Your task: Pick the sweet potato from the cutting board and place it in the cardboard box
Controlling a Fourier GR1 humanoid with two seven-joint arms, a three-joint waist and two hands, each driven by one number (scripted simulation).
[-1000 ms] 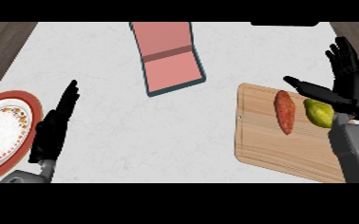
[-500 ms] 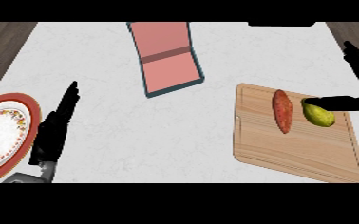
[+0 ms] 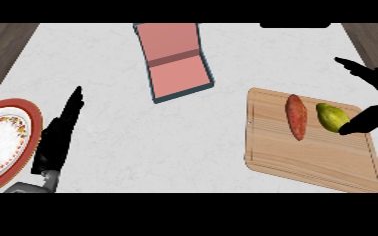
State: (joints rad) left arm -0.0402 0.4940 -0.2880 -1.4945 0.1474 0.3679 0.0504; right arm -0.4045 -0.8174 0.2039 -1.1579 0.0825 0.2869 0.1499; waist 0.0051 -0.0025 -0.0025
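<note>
Sweet potato waits on the cutting board, ungrasped.

Head view: the sweet potato (image 3: 296, 116) lies on the cutting board (image 3: 310, 155) beside a green fruit (image 3: 332, 117). The right hand (image 3: 362, 122), fingers unreadable, has returned at the edge since half a second ago and may nudge the fruit. The left hand (image 3: 60, 132) rests with fingers straight. The box (image 3: 176, 60) sits well apart.

Orange-brown sweet potato (image 3: 296, 117) and a yellow-green fruit (image 3: 332, 117) on the pale wooden cutting board (image 3: 310, 157). Pink-lined box (image 3: 176, 60) with dark teal walls; red-rimmed plate (image 3: 16, 140) with a floral pattern.
</note>
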